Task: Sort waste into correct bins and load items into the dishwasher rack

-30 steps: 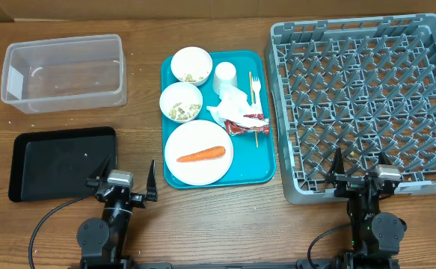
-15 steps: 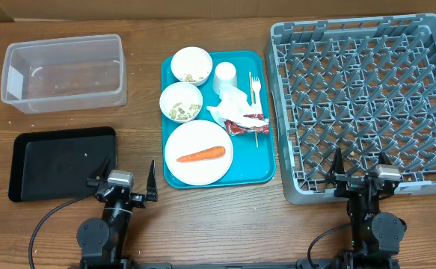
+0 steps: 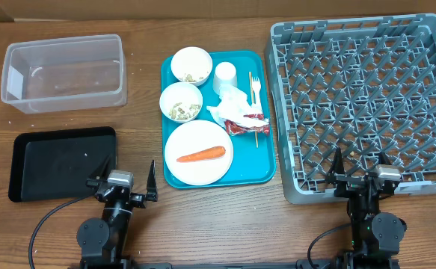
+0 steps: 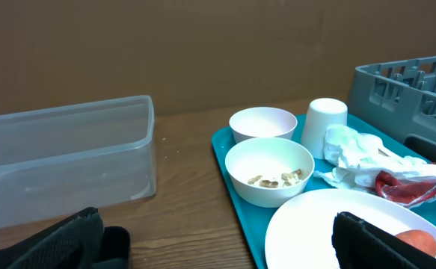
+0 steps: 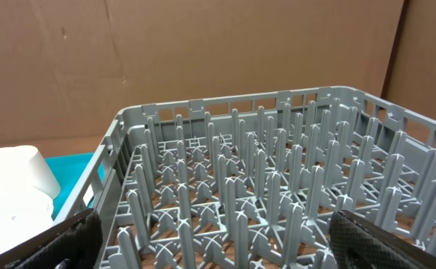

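Observation:
On the teal tray [image 3: 259, 161] a white plate [image 3: 195, 168] carries an orange carrot [image 3: 201, 155]. Behind it stand two white bowls [image 3: 181, 101] [image 3: 191, 66] with pale scraps and a white cup [image 3: 225, 78]. A crumpled napkin [image 3: 231, 110], red wrapper [image 3: 244, 125], white fork [image 3: 255, 88] and wooden stick [image 3: 253, 112] lie at the tray's right. The grey rack [image 3: 367, 97] is on the right. At left are the clear tub [image 3: 63, 72] and black tray [image 3: 60, 162]. My left gripper [image 3: 129, 173] [image 4: 218, 232] is open near the table's front edge, left of the plate [image 4: 315, 232]. My right gripper [image 3: 360, 166] [image 5: 214, 232] is open at the rack's [image 5: 262, 187] front rim.
A brown cardboard wall closes off the back of the wooden table. The clear tub [image 4: 64, 161] stands ahead and to the left of my left gripper. Bare wood lies between the black tray and the teal tray.

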### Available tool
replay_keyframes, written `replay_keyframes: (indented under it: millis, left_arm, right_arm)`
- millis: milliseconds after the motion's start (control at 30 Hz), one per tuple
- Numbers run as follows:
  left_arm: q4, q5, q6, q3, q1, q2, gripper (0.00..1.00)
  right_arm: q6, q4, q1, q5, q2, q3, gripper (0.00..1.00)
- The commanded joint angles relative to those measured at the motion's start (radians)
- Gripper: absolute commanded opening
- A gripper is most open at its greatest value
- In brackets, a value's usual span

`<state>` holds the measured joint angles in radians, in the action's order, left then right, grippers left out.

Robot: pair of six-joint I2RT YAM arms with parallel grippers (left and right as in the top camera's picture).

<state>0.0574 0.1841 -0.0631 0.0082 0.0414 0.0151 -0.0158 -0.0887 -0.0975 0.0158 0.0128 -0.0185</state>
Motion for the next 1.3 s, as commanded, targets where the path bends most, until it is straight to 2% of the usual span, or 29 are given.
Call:
replay_keyframes:
  millis: [0,367,433,467,567,633,700,900,1033,1100,1200,1233,1267]
  left_arm:
    - [-0.002,0.016,-0.027,-0.003,0.004,-0.008,1.00]
    - [-0.006,0.017,-0.026,-0.003,0.004,-0.008,1.00]
    - [-0.009,0.072,0.005,-0.003,0.004,-0.008,1.00]
    - [-0.007,0.110,0.041,-0.003,0.004,-0.008,1.00]
    - [-0.047,0.347,0.347,-0.003,0.003,-0.008,1.00]
    - [-0.070,0.404,0.452,-0.003,0.003,-0.008,1.00]
    - [-0.070,0.420,0.498,-0.003,0.003,-0.008,1.00]
    - [-0.171,0.483,0.497,0.004,0.003,-0.008,1.00]
    - [-0.182,0.491,0.497,0.045,0.003,-0.006,1.00]
    - [-0.114,0.516,0.491,0.093,0.003,0.011,1.00]
    - [0.108,0.522,0.406,0.206,0.003,0.058,1.00]
    - [0.193,0.509,0.342,0.271,0.003,0.097,1.00]
    - [0.217,0.495,0.323,0.298,0.003,0.116,1.00]
  right_arm:
    - [-0.004,0.008,-0.002,0.009,-0.010,0.010,1.00]
    - [-0.004,0.008,-0.002,0.009,-0.010,0.010,1.00]
    - [-0.004,0.008,-0.002,0.009,-0.010,0.010,1.00]
    - [-0.004,0.008,-0.002,0.009,-0.010,0.010,1.00]
    - [-0.004,0.008,-0.002,0.009,-0.010,0.010,1.00]
    - [-0.004,0.008,-0.002,0.009,-0.010,0.010,1.00]
    - [-0.004,0.008,-0.002,0.009,-0.010,0.010,1.00]
    - [-0.004,0.008,-0.002,0.009,-0.010,0.010,1.00]
    - [-0.004,0.008,-0.002,0.009,-0.010,0.010,1.00]
    - [-0.004,0.008,-0.002,0.009,-0.010,0.010,1.00]
    - [-0.004,0.008,-0.002,0.009,-0.010,0.010,1.00]
    - [-0.004,0.008,-0.002,0.009,-0.010,0.010,1.00]
    - [-0.004,0.008,-0.002,0.009,-0.010,0.010,1.00]
